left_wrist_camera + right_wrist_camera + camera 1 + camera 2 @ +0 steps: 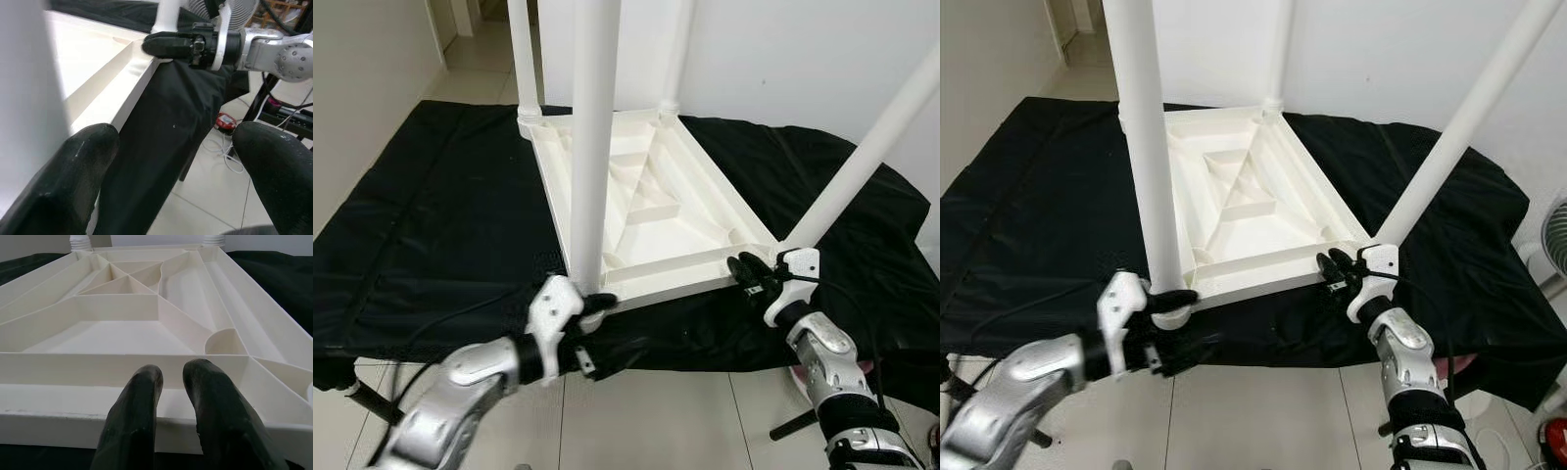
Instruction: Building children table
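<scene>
White moulded-plastic children's table (651, 211), inverted on black cloth-covered bench (440, 225), four legs up; left gripper (592, 311), fingers spread, at seven o'clock leg (592, 137); right gripper (1337, 269), fingers nearly together, on five o'clock rim; likely light, stiff, slippery; hold rim.

We see a plain white table top (651, 211) at twelve o'clock, white legs (595, 137), a plain black cloth (440, 225) beneath, pale grey floor tiles (656, 421) at six o'clock, silver arms, black fingers (132, 426).
</scene>
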You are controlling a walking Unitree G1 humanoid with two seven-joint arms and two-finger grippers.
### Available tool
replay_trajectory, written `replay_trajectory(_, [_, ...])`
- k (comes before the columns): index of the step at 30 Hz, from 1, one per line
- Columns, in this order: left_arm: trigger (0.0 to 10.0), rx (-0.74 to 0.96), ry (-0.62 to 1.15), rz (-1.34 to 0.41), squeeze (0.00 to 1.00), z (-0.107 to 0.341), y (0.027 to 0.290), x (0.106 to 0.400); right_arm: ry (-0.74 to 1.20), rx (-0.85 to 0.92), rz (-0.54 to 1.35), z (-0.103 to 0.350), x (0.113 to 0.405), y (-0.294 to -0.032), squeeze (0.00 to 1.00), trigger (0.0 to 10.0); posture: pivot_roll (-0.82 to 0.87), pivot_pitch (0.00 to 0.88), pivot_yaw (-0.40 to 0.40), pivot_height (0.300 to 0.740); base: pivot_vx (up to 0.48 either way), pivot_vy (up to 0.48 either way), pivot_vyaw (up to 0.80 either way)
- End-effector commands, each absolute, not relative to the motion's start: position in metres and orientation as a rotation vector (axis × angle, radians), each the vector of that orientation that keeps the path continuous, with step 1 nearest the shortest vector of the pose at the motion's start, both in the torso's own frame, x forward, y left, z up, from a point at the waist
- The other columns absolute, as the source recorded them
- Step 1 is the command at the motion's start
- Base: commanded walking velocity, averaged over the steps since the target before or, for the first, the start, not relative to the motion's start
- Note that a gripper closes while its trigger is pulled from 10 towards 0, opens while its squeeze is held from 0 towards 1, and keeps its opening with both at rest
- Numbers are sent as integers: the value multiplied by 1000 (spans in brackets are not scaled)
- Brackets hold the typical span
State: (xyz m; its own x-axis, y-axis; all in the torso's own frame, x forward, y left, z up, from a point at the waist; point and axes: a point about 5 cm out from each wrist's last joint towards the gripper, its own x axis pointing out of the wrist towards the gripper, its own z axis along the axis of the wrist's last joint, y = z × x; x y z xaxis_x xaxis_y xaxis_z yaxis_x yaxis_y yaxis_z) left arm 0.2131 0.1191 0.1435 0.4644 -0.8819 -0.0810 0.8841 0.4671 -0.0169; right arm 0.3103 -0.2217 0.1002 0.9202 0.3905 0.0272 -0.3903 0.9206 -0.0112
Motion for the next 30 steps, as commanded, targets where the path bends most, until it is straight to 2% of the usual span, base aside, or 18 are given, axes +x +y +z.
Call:
replay_trajectory(1, [10000,6,88,-1100,0,146,123,207,-15,-10,415,99,309,-220,0,10000,12,0,-66,740,0,0,0])
replay_trajectory(7, [10000,-22,99,-1063,0,149,136,200,-8,-10,432,97,310,-217,0,10000,24,0,-75,740,0,0,0])
replay_trajectory(10, [10000,-36,139,-1006,0,147,156,194,-1,-9,453,96,312,-213,0,10000,42,0,-87,740,0,0,0])
replay_trajectory(14, [10000,-30,165,-955,0,142,169,196,3,-7,463,96,312,-211,0,10000,46,0,-89,740,0,0,0])
replay_trajectory(16, [10000,-12,172,-905,0,140,176,201,4,-6,465,96,312,-210,0,10000,48,0,-89,740,0,0,0])
replay_trajectory(18, [10000,24,148,-777,0,140,188,215,4,0,466,94,311,-208,0,10000,48,0,-88,740,0,0,0])
replay_trajectory(23, [10000,58,130,-645,0,142,199,232,3,16,465,92,310,-204,0,10000,46,0,-82,740,0,0,0])
replay_trajectory(30, [10000,52,59,-506,0,147,197,258,-15,63,440,89,304,-192,0,10000,36,0,-80,740,0,0,0])
